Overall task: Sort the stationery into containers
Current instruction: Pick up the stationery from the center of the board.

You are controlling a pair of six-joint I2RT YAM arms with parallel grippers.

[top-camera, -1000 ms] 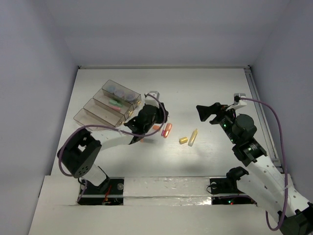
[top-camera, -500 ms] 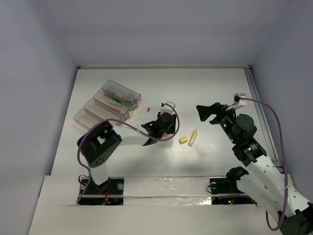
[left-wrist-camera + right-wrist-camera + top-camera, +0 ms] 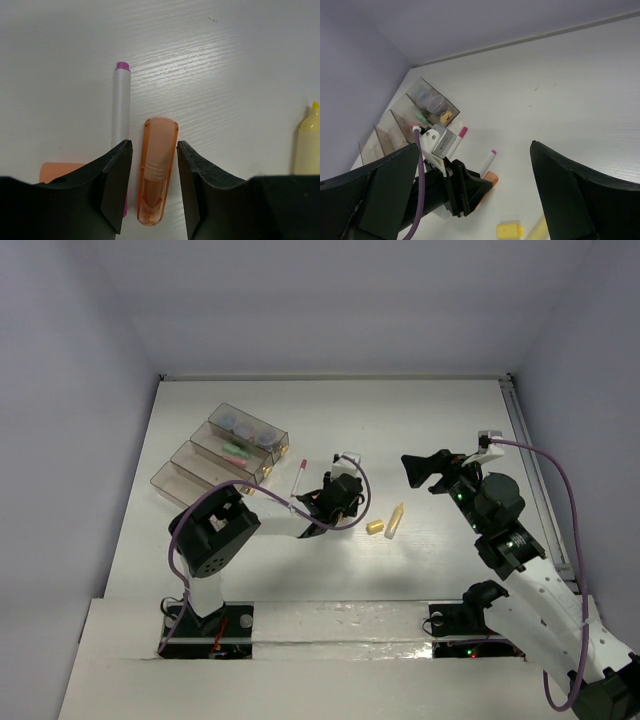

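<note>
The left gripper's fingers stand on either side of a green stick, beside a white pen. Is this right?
No: the stick that the left gripper straddles is orange, not green; the left wrist view shows it. The white pen lies beside it.

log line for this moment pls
left pincer: open, astride orange stick lying on table | right pincer: open, empty, aloft | white pen: alongside stick | phase: pre-grasp

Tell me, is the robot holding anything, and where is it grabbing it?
Nothing is held yet. The left hand sits around the lower half of the orange marker, with a gap on one side. The right hand is open and empty.
</note>
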